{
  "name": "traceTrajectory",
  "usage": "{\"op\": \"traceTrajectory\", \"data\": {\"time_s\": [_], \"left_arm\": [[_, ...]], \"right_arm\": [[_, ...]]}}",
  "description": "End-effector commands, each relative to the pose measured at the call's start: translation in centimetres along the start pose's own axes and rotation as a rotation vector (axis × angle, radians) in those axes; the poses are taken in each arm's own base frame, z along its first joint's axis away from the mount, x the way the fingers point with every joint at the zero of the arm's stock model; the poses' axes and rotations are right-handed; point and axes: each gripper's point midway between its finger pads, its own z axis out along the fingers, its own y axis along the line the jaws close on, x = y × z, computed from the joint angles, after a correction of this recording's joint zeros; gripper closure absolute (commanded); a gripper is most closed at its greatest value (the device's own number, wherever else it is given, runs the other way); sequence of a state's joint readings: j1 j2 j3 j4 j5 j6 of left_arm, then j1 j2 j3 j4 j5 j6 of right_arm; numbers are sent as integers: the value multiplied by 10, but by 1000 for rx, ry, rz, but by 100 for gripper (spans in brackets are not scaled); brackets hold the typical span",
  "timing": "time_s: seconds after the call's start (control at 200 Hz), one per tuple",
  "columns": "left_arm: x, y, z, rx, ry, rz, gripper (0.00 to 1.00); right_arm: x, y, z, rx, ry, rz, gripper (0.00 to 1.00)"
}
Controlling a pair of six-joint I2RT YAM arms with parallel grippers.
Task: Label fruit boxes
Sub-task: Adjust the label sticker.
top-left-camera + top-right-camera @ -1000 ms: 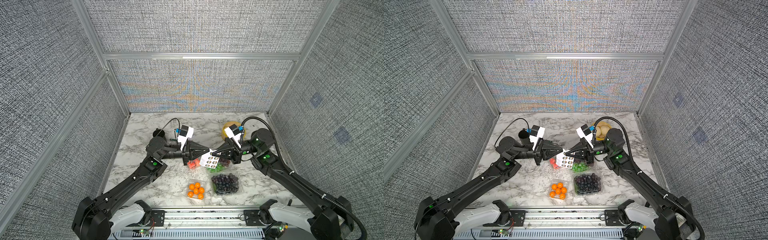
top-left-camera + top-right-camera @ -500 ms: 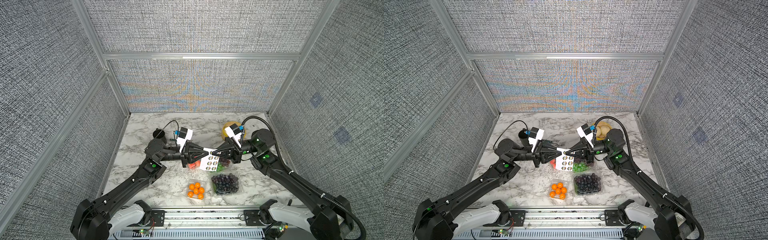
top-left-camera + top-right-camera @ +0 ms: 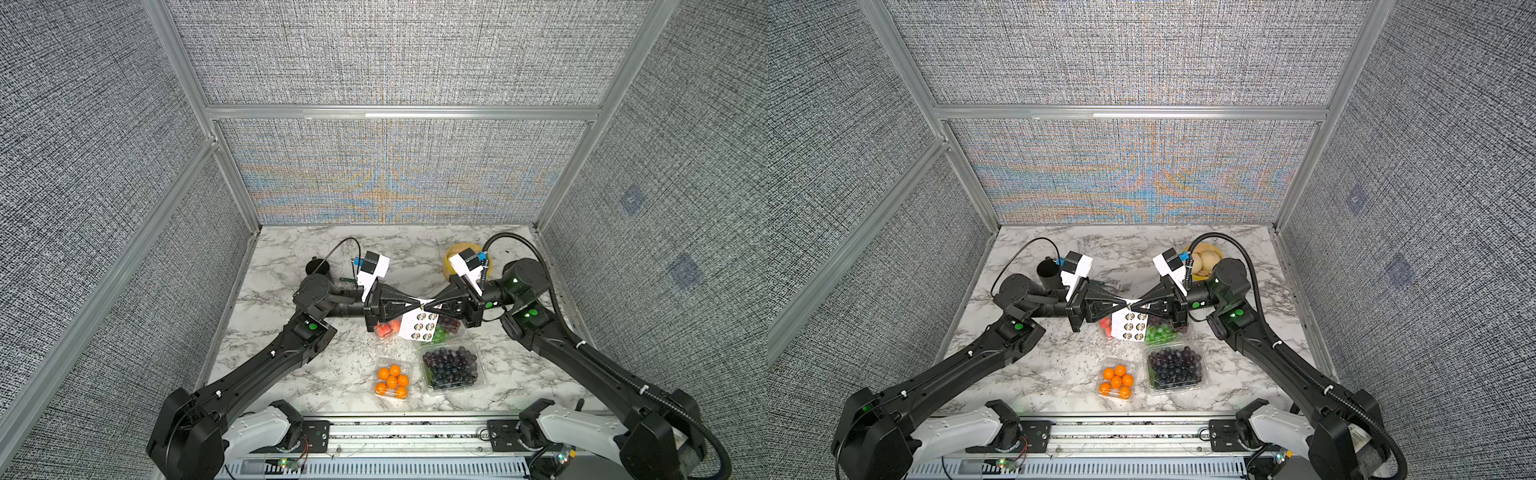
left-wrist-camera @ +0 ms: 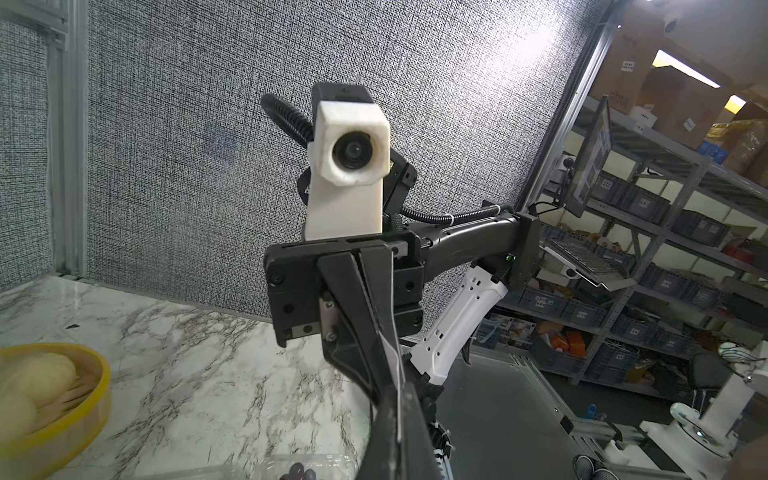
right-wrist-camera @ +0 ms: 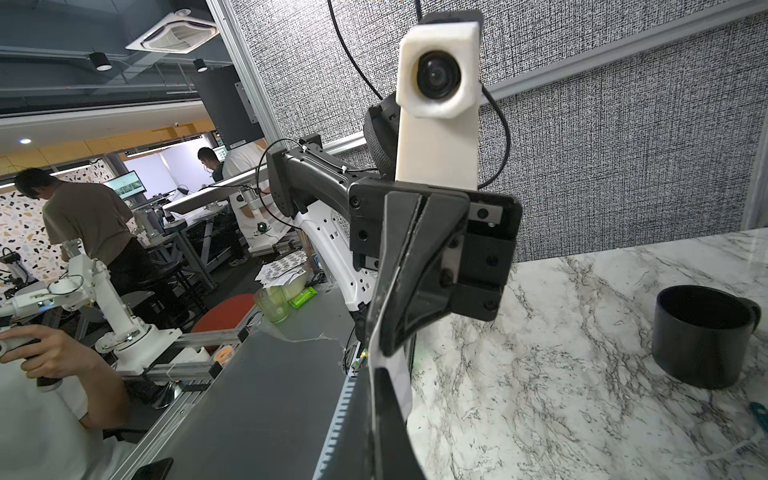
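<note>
A white sticker sheet [image 3: 417, 326] [image 3: 1130, 326] hangs by its top edge above the fruit boxes. My left gripper [image 3: 417, 306] [image 4: 398, 386] and right gripper [image 3: 432, 306] [image 5: 376, 368] meet tip to tip, both shut on that edge. The sheet half hides the strawberry box [image 3: 384, 328] [image 3: 1105, 326] and the red-green grape box [image 3: 441, 332] [image 3: 1160, 332]. Nearer the front lie the dark grape box [image 3: 451, 368] [image 3: 1175, 368] and the orange ball box [image 3: 392, 381] [image 3: 1116, 381], both closed.
A yellow steamer [image 3: 453, 253] [image 4: 54, 395] with pale buns stands at the back right, behind the right wrist. A black cup [image 3: 318, 266] [image 5: 702, 336] stands at the back left. Grey panel walls enclose the marble table [image 3: 324, 374] on three sides.
The left gripper has shifted slightly at the sheet's top edge and is shut on it again. The right gripper and the sheet have hardly moved.
</note>
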State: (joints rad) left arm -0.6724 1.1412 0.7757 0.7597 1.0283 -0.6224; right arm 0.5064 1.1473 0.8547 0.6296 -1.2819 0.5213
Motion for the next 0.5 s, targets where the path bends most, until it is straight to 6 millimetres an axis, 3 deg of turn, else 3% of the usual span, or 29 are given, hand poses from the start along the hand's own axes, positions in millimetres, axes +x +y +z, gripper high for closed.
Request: {"op": "traceTrajectory", "data": {"time_s": [0.0, 0.125, 0.275, 0.495], "left_arm": [[-7, -10, -1, 37, -16, 36, 100], [-8, -14, -2, 45, -29, 36, 100], [-9, -13, -4, 28, -38, 34, 100], [-9, -11, -5, 3, -42, 39, 100]], "right_arm": [[-1, 3, 0, -11, -1, -24, 100], [0, -2, -1, 25, -9, -21, 100], [3, -3, -3, 38, -18, -21, 87], [3, 1, -3, 22, -38, -21, 86]]}}
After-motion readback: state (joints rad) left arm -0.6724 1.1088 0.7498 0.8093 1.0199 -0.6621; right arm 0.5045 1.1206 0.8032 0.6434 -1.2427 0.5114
